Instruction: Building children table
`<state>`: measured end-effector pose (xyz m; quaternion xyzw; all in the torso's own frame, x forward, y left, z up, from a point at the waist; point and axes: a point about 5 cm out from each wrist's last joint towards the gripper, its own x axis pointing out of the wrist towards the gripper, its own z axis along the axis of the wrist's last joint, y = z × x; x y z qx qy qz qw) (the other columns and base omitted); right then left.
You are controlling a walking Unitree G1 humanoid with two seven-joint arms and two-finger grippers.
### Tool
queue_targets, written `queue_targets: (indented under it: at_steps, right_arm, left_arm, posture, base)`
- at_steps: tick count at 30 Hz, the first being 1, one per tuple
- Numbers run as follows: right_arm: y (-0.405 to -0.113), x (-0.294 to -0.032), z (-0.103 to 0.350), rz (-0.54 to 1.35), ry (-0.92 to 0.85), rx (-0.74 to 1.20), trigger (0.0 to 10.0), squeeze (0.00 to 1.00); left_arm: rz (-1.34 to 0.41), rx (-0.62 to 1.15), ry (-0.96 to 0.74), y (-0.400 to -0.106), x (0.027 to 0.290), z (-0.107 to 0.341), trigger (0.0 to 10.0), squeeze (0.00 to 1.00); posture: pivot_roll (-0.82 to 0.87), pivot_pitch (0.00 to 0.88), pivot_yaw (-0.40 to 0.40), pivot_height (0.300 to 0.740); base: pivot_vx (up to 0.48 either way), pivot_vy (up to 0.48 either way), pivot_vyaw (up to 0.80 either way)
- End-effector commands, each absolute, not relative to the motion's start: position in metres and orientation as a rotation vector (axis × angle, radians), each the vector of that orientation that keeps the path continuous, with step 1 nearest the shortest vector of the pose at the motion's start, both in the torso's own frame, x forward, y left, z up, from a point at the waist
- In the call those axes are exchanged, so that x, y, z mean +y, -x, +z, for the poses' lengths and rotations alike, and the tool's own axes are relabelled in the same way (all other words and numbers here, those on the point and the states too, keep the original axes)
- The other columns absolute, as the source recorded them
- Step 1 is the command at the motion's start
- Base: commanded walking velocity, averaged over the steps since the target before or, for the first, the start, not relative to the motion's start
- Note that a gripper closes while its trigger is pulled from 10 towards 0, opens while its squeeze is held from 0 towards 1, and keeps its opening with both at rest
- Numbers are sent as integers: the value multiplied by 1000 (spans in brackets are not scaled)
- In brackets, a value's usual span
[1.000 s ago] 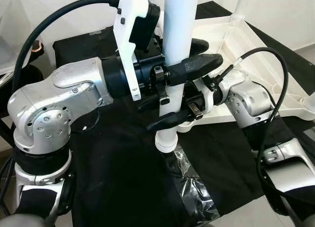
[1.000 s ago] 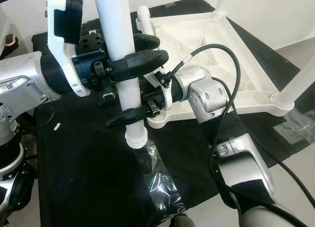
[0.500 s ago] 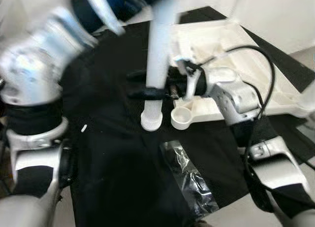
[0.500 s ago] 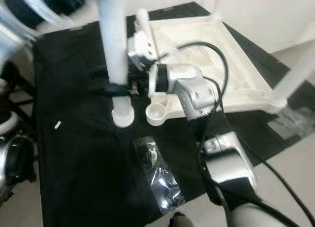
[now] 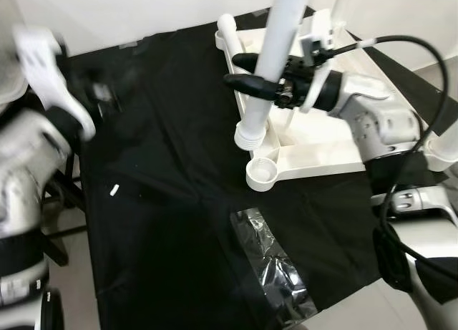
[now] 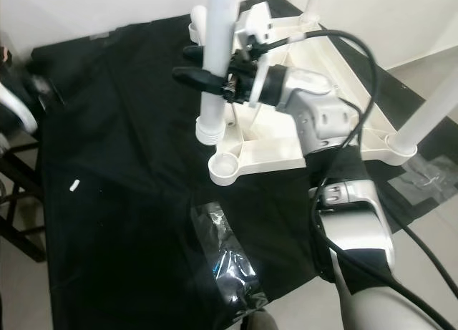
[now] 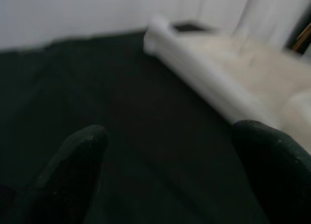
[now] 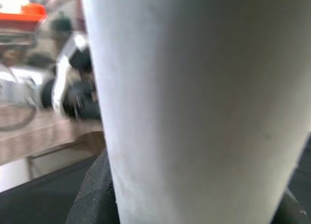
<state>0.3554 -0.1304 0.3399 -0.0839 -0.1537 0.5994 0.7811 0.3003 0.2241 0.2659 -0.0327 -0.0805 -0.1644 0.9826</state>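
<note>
Clamping the leg (image 5: 272,65), the right gripper (image 5: 259,78) is holding it just above the tabletop's (image 5: 329,140) corner socket (image 5: 261,174). Wrist views: the leg is pressing between right fingers; left fingers (image 7: 73,170) are gaping, empty. Next: lowering the leg's threaded end into that socket.

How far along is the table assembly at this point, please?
Done: at least one white leg already stands in a far corner of the upturned tabletop. In hand: the right gripper is shut on another table leg, its threaded end hanging just above the near corner socket. The left gripper is open, off to the side. Left: seating and screwing this leg in.
</note>
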Motion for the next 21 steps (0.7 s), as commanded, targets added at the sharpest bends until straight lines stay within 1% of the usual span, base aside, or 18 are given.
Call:
queue_targets:
  at_steps: [1, 2, 3, 4, 5, 6, 7, 10, 13, 16, 21]
  right_arm:
    - [-350, -132, 344, 1347, 183, -353, 10000, 0]
    - [-345, -134, 341, 1399, 187, -338, 10000, 0]
    - [-345, -134, 341, 1399, 187, -338, 10000, 0]
    - [-339, -137, 337, 1482, 202, -314, 10000, 0]
    - [-327, -140, 333, 1624, 211, -273, 10000, 0]
    - [-327, -140, 333, 1624, 211, -273, 10000, 0]
    - [-323, -140, 332, 1672, 212, -257, 10000, 0]
    - [-321, -139, 331, 1710, 222, -245, 10000, 0]
    - [-321, -134, 323, 1743, 245, -234, 10000, 0]
    - [-323, -131, 319, 1743, 244, -230, 10000, 0]
    - [-318, -132, 322, 1794, 228, -220, 10000, 0]
  left_arm:
    - [-337, -169, 46, -295, 218, 262, 10000, 0]
    - [-333, -125, 38, -287, 212, 244, 10000, 0]
    - [-333, -125, 38, -287, 212, 244, 10000, 0]
    - [-294, -88, 14, -279, 206, 227, 10000, 0]
    - [-212, -59, -2, -265, 199, 205, 10000, 0]
    - [-212, -59, -2, -265, 199, 205, 10000, 0]
    - [-186, -52, -18, -260, 195, 199, 10000, 0]
    - [-164, -30, -12, -254, 192, 191, 10000, 0]
    - [-142, 21, -6, -237, 186, 171, 10000, 0]
    - [-126, -4, -13, -235, 185, 172, 10000, 0]
    - [-110, -44, -79, -226, 183, 176, 10000, 0]
  posture:
    - [2, 268, 14, 740]
    - [-3, 278, 22, 740]
    - [-3, 278, 22, 740]
    - [-2, 284, 28, 740]
    - [-2, 294, 31, 740]
    - [-2, 294, 31, 740]
    - [-6, 301, 36, 740]
    - [-7, 311, 35, 740]
    - [1, 336, 24, 740]
    - [8, 352, 23, 740]
    - [21, 373, 25, 740]
  base:
    - [0, 0, 0]
    - [0, 0, 0]
    - [0, 0, 0]
    - [0, 0, 0]
    - [0, 0, 0]
    - [0, 0, 0]
    - [0, 0, 0]
    - [0, 0, 0]
    - [0, 0, 0]
    - [0, 0, 0]
    - [0, 0, 0]
